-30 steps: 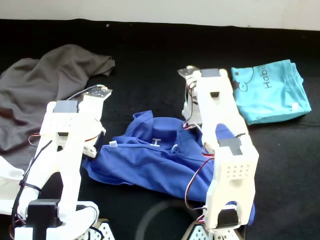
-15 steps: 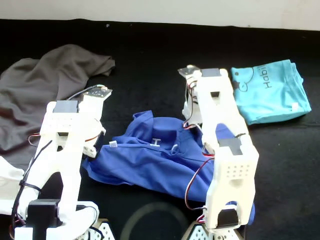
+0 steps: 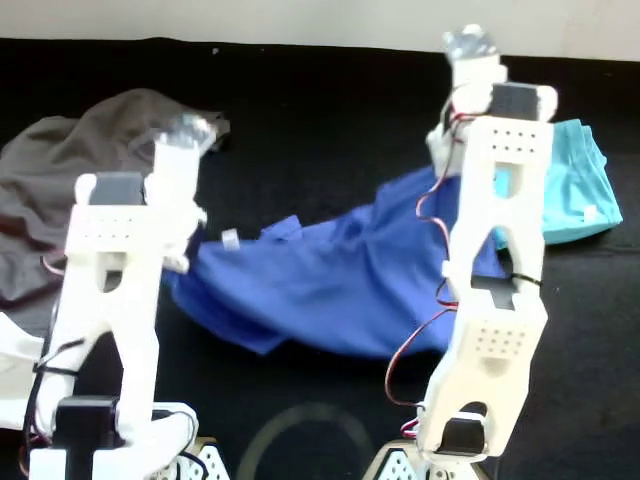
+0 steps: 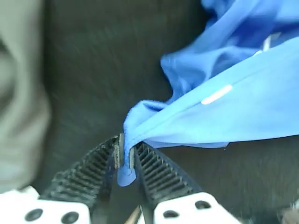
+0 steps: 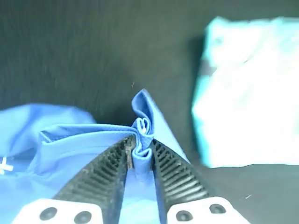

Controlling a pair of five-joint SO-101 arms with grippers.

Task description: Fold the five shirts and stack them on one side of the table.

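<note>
A blue shirt is stretched across the middle of the black table, held up at two ends. My left gripper is shut on its left edge, the blue cloth pinched between the ribbed pads. My right gripper is shut on a bunched fold of the blue shirt at its far right end. In the high view the left arm stands at the shirt's left and the right arm at its right, raised toward the back. A folded turquoise shirt lies at the right.
A crumpled grey shirt lies at the far left. White cloth shows at the left front edge. The table's far edge meets a pale wall. The turquoise shirt lies close beside the right gripper.
Both arms have lifted and swung toward the back, the right one furthest. The blue shirt, crumpled in a heap before, is now pulled up and stretched between the two grippers.
</note>
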